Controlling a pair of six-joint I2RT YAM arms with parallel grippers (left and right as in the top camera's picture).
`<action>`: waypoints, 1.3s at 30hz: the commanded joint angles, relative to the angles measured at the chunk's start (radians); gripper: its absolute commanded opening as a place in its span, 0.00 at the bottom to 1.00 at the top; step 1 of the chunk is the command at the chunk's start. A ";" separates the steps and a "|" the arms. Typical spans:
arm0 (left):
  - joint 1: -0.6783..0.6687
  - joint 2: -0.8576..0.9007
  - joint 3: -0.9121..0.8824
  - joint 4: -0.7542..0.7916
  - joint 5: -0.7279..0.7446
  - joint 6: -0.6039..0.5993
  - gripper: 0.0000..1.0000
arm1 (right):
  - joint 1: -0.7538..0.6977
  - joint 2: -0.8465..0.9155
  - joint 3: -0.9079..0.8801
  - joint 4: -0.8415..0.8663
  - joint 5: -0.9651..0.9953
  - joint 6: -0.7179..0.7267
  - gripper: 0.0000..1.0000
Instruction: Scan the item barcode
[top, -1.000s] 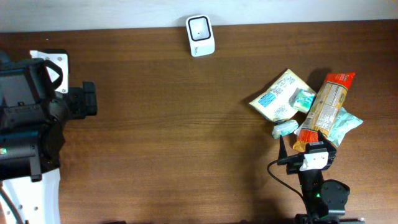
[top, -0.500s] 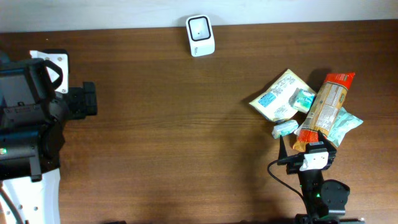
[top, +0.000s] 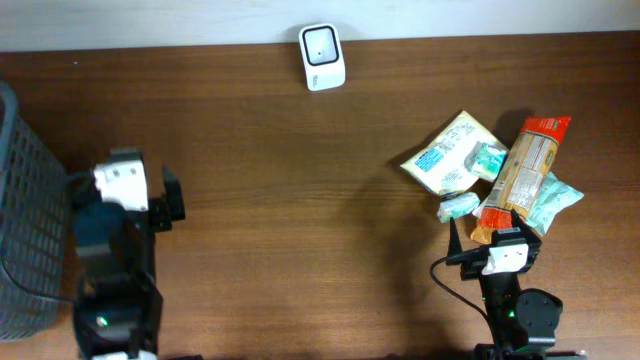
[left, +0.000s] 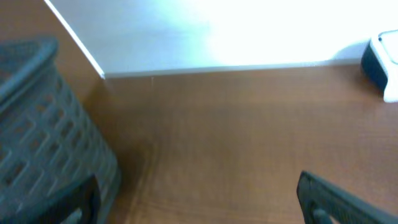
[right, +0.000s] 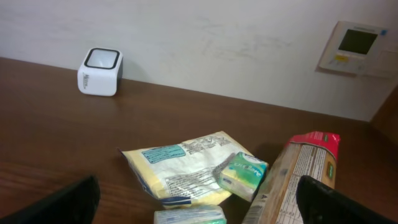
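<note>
Both tools gape empty — orange packet (top: 525, 175) lies lengthwise, red end toward the wall.

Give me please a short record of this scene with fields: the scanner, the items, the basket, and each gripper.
scanner: white barcode scanner at the far edge of the table, standing alone
items: yellow packet, tall orange package, small green packs, piled together on the right
basket: dark mesh basket at the left edge
left gripper: open, holding nothing
right gripper: open, holding nothing, just short of the pile
</note>
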 joint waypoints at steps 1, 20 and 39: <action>0.003 -0.164 -0.228 0.150 0.026 -0.005 0.99 | -0.006 -0.007 -0.008 -0.002 -0.005 0.000 0.99; 0.003 -0.758 -0.686 0.187 0.029 -0.005 0.99 | -0.006 -0.007 -0.008 -0.002 -0.005 0.000 0.99; 0.003 -0.763 -0.686 0.188 0.023 -0.006 0.99 | -0.006 -0.007 -0.008 -0.002 -0.005 0.000 0.99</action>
